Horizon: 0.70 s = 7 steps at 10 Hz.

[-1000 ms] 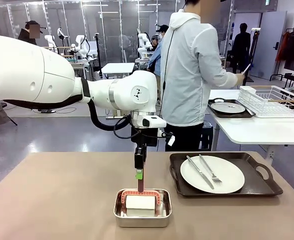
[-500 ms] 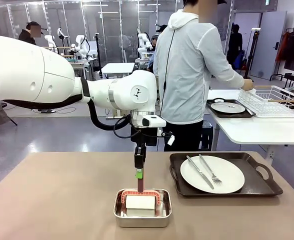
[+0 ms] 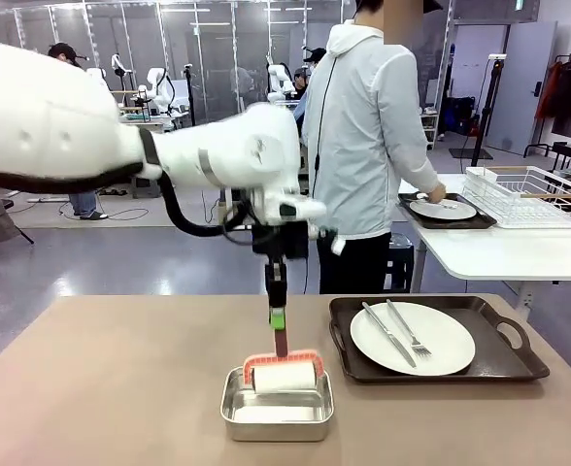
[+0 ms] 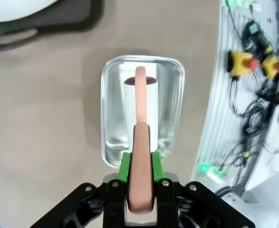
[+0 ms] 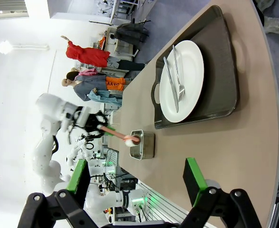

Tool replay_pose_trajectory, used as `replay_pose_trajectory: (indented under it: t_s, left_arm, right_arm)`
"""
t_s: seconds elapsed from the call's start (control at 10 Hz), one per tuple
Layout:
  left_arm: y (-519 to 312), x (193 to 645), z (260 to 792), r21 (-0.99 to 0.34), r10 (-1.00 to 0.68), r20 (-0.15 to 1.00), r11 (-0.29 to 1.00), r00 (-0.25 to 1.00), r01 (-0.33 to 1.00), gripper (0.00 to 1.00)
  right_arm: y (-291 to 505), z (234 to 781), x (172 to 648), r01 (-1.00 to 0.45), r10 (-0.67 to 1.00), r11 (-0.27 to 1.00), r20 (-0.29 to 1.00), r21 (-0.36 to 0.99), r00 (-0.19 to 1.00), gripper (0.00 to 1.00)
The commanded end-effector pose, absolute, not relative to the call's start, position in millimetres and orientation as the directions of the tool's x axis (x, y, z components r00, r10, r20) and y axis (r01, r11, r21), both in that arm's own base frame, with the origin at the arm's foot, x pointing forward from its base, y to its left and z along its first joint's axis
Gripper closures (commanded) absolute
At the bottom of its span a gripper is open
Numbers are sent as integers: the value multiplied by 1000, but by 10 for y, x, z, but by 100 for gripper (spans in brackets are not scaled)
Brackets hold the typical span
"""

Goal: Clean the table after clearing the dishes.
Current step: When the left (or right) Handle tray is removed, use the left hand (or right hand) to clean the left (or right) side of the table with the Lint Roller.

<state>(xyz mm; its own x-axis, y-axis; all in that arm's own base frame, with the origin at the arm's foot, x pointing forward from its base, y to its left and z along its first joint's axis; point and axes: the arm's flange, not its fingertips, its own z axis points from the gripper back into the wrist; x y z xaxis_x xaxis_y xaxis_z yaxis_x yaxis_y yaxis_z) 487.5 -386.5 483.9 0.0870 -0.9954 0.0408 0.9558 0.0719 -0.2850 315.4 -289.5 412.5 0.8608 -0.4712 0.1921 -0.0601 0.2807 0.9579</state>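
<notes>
Your left gripper [image 3: 279, 325] is pinching the salmon handle [image 4: 140, 180] of a roller [image 3: 285, 375], with its green pads [image 4: 124, 166] pressed against the handle's sides. The gripper points straight down. The handle drops from it and curves over the roller's white drum, which lies level over a steel pan [image 3: 235, 412] at about rim height. The drum is clear of the pan floor. In the left wrist view the handle runs down the middle of the pan [image 4: 177, 95].

The pan stands on the table [image 3: 111, 388], near the front edge and about mid-width. Just beside it, on the robot's right, is a dark tray [image 3: 504, 367] holding a white plate [image 3: 451, 348]. A knife [image 3: 387, 334] and a fork [image 3: 409, 330] lie side by side across the plate.

Your right gripper [image 5: 137, 175] has its fingers spread wide with nothing between them. It looks along the table [image 5: 234, 156] toward the same tray [image 5: 225, 61] and plate [image 5: 189, 80].

Beyond the table, a person [image 3: 363, 126] stands at a white table [image 3: 499, 254], turned toward it. One hand [image 3: 438, 192] is at a second plate [image 3: 443, 210] on a second tray [image 3: 418, 217], next to a wire rack [image 3: 528, 194].
</notes>
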Motion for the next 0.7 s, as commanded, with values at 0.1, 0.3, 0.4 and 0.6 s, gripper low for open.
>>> replay_pose_trajectory:
  t_s: [0.1,0.3,0.4,0.6]
  left_arm:
    - [-2952,4495,5499,-275,-851,284,369,441,888,100]
    - [-1839,4509,5463,-380,-448,468,675,761,632,100]
    - [-1779,4502,5410,-382,-428,469,691,773,614,100]
    - [-1584,4508,5265,-421,-363,481,702,798,574,100]
  right_arm:
    - [-2888,4156,3132,-66,-470,281,197,957,861,0]
    - [-2888,4156,3132,-66,-470,281,197,957,861,0]
    - [-2888,4156,3132,-66,-470,281,197,957,861,0]
    - [-2888,4156,3132,-66,-470,281,197,957,861,0]
